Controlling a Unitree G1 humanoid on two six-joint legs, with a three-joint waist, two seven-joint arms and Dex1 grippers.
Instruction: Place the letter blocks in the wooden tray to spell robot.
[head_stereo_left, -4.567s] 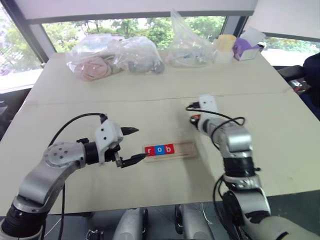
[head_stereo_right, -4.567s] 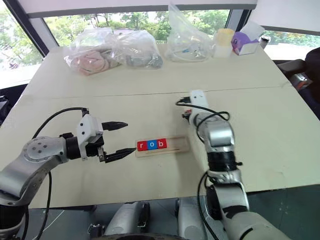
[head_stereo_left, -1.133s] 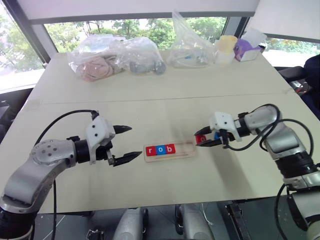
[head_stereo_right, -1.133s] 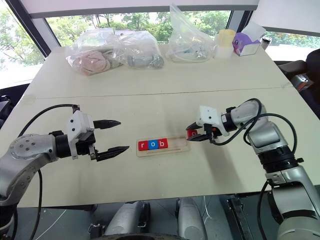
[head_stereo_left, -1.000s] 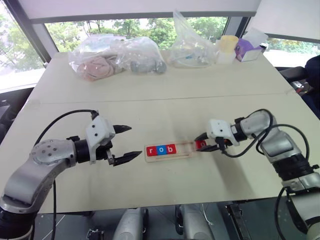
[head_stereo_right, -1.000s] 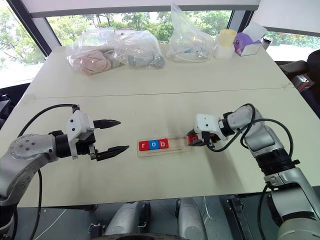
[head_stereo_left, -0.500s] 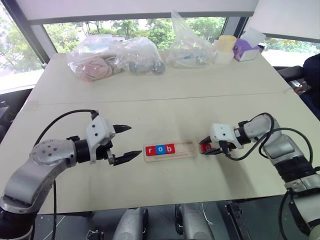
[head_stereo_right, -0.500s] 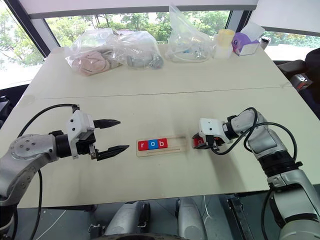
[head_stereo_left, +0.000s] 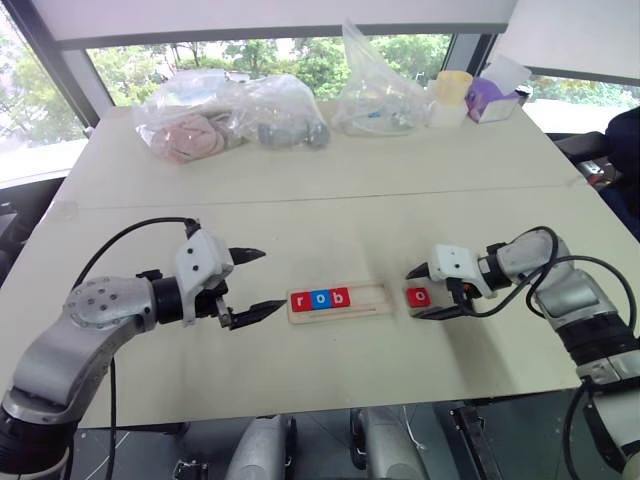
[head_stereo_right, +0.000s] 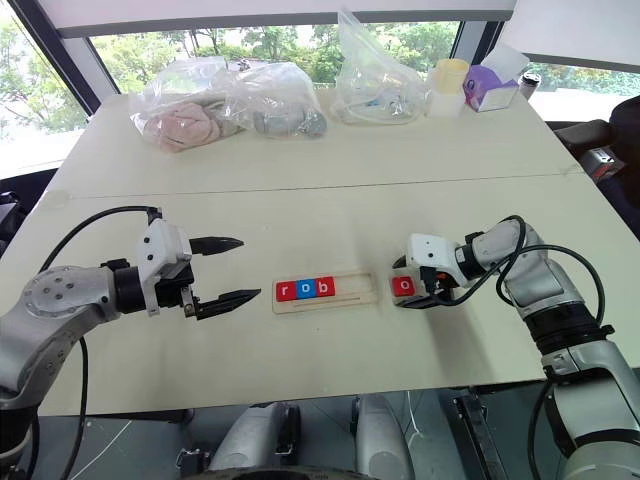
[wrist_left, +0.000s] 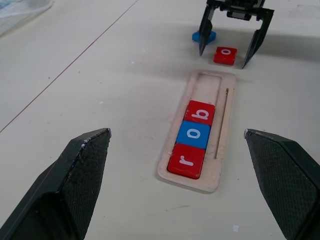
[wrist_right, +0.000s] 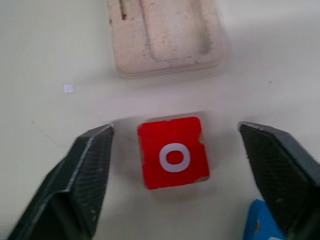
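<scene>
The wooden tray (head_stereo_left: 370, 296) lies at the table's middle. Its left part holds three letter blocks: a red r (head_stereo_left: 300, 301), a blue o (head_stereo_left: 318, 299) and a red b (head_stereo_left: 338, 297). The right part of its slot (wrist_right: 167, 35) is bare. Just right of the tray a red o block (wrist_right: 172, 152) lies flat on the table. My right gripper (head_stereo_left: 417, 292) stands open around it, fingers apart from its sides. A blue block (wrist_left: 203, 36) lies close behind that gripper. Left of the tray my left gripper (head_stereo_left: 270, 280) hovers open, holding nothing.
Clear plastic bags (head_stereo_left: 225, 115) with soft items and another bag (head_stereo_left: 375, 90) sit along the table's far side. A yellow cup (head_stereo_left: 452, 95) and a purple box (head_stereo_left: 495, 98) stand at the far right. The table's front edge runs close below the arms.
My right gripper carried the red o block from farther back to just right of the tray, put it on the table and opened. The left arm has not moved.
</scene>
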